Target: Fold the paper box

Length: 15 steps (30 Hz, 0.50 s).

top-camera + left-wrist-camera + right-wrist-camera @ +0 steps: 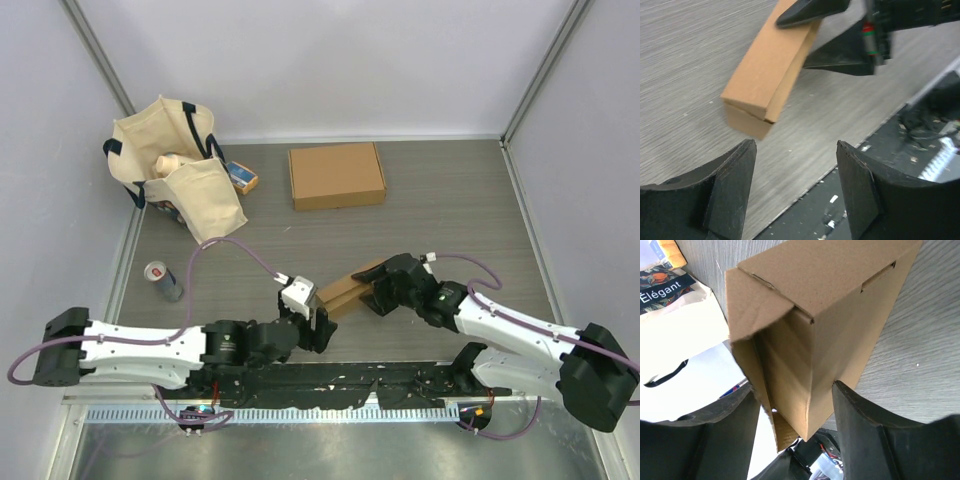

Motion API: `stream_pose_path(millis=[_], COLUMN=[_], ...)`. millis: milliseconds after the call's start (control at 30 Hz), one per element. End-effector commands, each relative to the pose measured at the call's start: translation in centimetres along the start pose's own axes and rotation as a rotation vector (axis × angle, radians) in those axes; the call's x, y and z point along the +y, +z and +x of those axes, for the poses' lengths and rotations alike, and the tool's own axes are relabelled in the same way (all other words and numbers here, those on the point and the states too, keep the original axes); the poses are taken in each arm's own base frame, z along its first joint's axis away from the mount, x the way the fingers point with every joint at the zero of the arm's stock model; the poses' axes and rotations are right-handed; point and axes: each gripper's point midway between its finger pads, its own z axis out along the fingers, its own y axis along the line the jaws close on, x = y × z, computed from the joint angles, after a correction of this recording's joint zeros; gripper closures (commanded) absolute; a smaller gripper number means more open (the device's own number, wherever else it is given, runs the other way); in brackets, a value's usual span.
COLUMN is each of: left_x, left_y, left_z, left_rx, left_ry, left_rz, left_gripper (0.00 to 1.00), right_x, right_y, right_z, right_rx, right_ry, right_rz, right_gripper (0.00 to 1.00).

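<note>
Box position first: the paper box runs lengthwise between my two claws, with one end seated inside my right claw and the opposite end just ahead of my left claw. My right claw is partly closed and pinches the box across its width, one finger against each side. In the left wrist view, one of these fingers lies along the upper face of the box. I judge this hold to be an anchor: it steadies the formed body above or lightly on the worktop (I cannot tell which) and presents the free end toward my other claw. At the held end, one side panel hangs loose beside the body and is not tucked in, so the fold is not complete there. My left claw is spread wide and holds nothing. Its fingers stand apart from the box, with only bare worktop between them. I judge this to be a ready stance, aligned with the near corner of the box, where a seam shows a small gap that calls for pressing or a fresh grip.
</note>
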Motion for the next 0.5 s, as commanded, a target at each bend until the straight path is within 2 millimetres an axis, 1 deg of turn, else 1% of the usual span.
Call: stream_pose_path(millis=[0, 33, 67, 100, 133, 167, 200, 233, 267, 300, 333, 367, 433, 467], left_x=[-3.3, -4.1, -3.5, -3.7, -4.1, -2.8, -3.0, -3.9, -3.8, -3.8, -4.4, -4.8, -5.2, -5.2], left_y=[-1.6, -1.8, -1.2, -0.9, -0.4, 0.8, 1.4, 1.7, 2.9, 3.5, 4.0, 5.0, 5.8, 6.1], left_z=[-3.8, -4.2, -6.3, -7.0, -6.6, -8.3, -8.6, -10.1, -8.6, -8.2, -8.4, -6.7, -5.8, -5.2], left_rx=[-0.020, -0.001, -0.023, -0.011, 0.048, 0.041, 0.051, 0.007, 0.071, 0.092, 0.088, 0.146, 0.142, 0.143], left_ry=[-0.050, -0.068, -0.111, -0.142, -0.166, -0.253, -0.280, -0.303, -0.317, -0.330, -0.323, -0.323, -0.350, -0.372], left_rz=[0.204, 0.255, 0.243, 0.265, 0.304, 0.285, 0.322, 0.403, 0.425, 0.424, 0.451, 0.473, 0.510, 0.513], left_gripper=[0.31, 0.30, 0.30, 0.31, 0.36, 0.43, 0.49, 0.57, 0.61, 0.65, 0.70, 0.73, 0.80, 0.81], right_x=[-1.8, -2.0, -2.0, -2.5, -2.6, -2.5, -2.6, -2.5, -2.4, -1.9, -1.8, -1.9, -1.0, -0.8], right_y=[0.6, 0.5, 0.4, 0.5, 0.4, 0.2, 0.3, 0.3, 0.2, 0.1, 0.1, 0.1, 0.1, 0.1], right_z=[-0.6, -0.6, -0.7, -0.9, -1.0, -1.1, -1.2, -1.5, -1.5, -1.3, -1.5, -1.5, -1.2, -1.1], right_rx=[-0.005, -0.006, -0.009, -0.010, -0.012, -0.015, -0.018, -0.025, -0.027, -0.018, -0.023, -0.028, -0.011, -0.007], right_ry=[-0.071, -0.080, -0.088, -0.116, -0.127, -0.143, -0.161, -0.196, -0.207, -0.221, -0.281, -0.296, -0.325, -0.336], right_rz=[-0.005, -0.008, -0.021, -0.028, -0.032, -0.048, -0.066, -0.081, -0.099, -0.138, -0.153, -0.153, -0.213, -0.236], right_gripper=[0.42, 0.44, 0.49, 0.51, 0.51, 0.53, 0.53, 0.53, 0.55, 0.57, 0.59, 0.61, 0.61, 0.60])
